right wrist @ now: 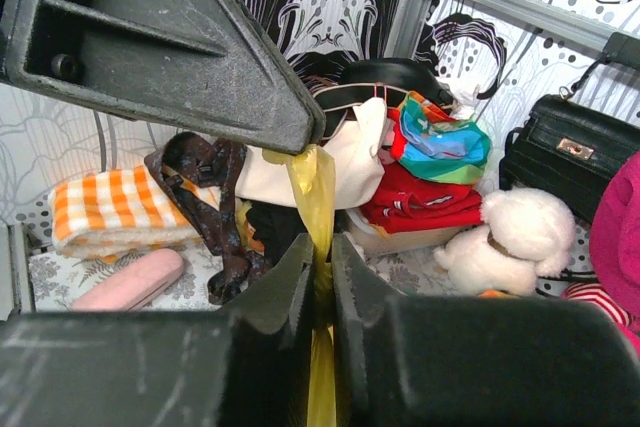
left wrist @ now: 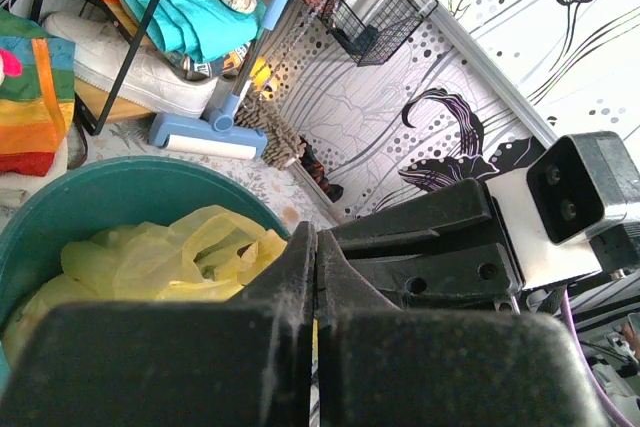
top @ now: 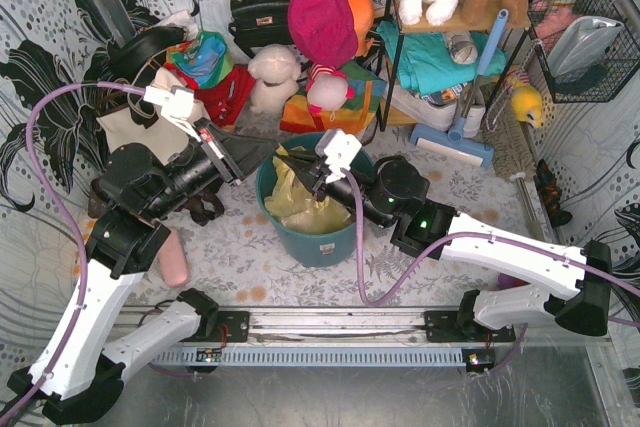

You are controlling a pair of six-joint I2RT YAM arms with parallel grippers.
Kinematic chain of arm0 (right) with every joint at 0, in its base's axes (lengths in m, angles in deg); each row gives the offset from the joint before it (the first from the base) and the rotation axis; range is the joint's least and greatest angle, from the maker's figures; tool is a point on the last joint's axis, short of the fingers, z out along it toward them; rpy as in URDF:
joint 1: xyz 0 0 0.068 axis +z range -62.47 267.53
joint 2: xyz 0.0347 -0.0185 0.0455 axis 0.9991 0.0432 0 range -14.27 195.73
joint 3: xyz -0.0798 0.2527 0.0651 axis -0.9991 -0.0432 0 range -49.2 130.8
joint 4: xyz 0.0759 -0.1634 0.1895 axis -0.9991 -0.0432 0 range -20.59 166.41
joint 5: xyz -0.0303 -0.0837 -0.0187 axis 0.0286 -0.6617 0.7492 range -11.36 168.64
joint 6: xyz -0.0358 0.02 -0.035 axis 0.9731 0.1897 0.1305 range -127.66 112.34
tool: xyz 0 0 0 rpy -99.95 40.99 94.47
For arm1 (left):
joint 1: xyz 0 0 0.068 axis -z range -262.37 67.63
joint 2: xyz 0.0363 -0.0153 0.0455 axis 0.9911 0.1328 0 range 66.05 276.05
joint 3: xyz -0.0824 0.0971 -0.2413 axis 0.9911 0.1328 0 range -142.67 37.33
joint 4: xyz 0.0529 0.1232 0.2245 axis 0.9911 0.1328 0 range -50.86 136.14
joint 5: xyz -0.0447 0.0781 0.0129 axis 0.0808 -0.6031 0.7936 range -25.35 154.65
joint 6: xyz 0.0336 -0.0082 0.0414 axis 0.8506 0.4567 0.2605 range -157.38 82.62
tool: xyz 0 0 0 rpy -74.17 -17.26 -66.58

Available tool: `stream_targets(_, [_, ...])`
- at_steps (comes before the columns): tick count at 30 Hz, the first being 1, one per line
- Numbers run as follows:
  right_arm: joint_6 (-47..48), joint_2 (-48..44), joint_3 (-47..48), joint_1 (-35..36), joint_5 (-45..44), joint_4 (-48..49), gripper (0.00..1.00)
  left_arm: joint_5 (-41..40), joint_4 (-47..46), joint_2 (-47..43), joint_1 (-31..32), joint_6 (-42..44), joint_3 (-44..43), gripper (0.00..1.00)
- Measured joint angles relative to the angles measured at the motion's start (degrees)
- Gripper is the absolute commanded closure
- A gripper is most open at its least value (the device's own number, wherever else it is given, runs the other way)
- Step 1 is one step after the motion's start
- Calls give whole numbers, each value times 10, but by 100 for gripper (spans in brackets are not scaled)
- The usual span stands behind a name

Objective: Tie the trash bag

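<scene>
Tension is worrying me — my left gripper (left wrist: 316,257) and my right gripper (right wrist: 320,262) are both pinching one thin strip of the trash bag (top: 300,205) sitting in the teal bin (top: 330,244), and pulling harder risks tearing it.

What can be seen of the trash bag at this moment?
The trash bag is thin, translucent yellow-green plastic, crinkled and slack. It sits inside the teal bin with its top pulled upward. A twisted strip of it runs taut from the right end effector, shut on it, up to the tip of the left end effector, also shut. What it contains cannot be made out.
</scene>
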Motion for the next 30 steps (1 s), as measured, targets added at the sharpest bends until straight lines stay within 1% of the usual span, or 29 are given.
stream_targets(3, [3,0,0,0,0,4,99,-1,0,-1,0,0,0,59])
stream_targets(4, [3,0,0,0,0,6,100,-2,0,-1,0,2,0,51])
stream_targets(7, [3,0,0,0,0,13,100,-9,1,-5,0,2,0,39])
stream_targets(12, [2,0,0,0,0,18,100,-30,0,-19,0,6,15,34])
stream_targets(18, [2,0,0,0,1,19,100,-41,-9,-25,0,3,54,32])
stream_targets(25, [2,-1,0,-1,2,19,100,-33,-51,-14,0,-21,86,32])
stream_targets(30, [2,-1,0,-1,7,21,100,-27,-83,-9,0,-32,92,38])
